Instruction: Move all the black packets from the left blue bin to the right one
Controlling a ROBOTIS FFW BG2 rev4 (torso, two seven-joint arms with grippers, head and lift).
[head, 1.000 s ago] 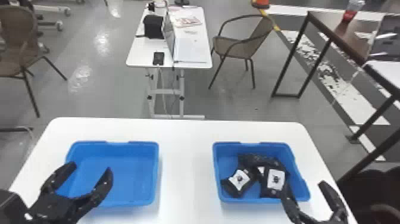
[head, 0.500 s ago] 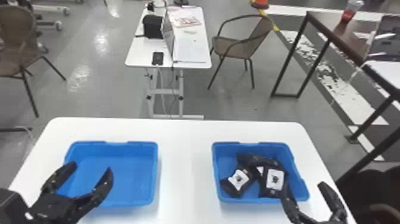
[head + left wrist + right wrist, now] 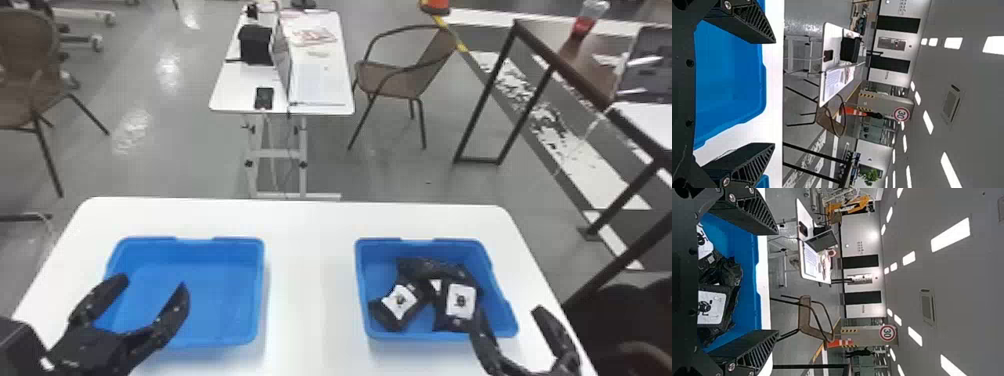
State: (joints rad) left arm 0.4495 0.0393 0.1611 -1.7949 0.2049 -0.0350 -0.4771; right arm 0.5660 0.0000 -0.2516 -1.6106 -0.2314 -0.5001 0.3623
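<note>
In the head view my left gripper point(image 3: 154, 284) stands open over the near left part of the left blue bin point(image 3: 259, 295), whose visible floor is bare. The right blue bin point(image 3: 361, 300) holds several black packets point(image 3: 452, 300) with white labels, some overlapping. My right gripper point(image 3: 507, 315) is open at that bin's near right corner, one finger in front of a packet. The left wrist view has the left gripper point(image 3: 774, 93) with its fingers wide apart. In the right wrist view the right gripper point(image 3: 777, 282) is likewise spread, with black packets point(image 3: 730, 276) beyond it in the bin.
Both bins stand on a white table point(image 3: 310, 280) with a gap between them. Beyond its far edge are a smaller white table point(image 3: 320, 80) with a laptop, a brown chair point(image 3: 390, 80) and a dark-framed table point(image 3: 560, 65) at the right.
</note>
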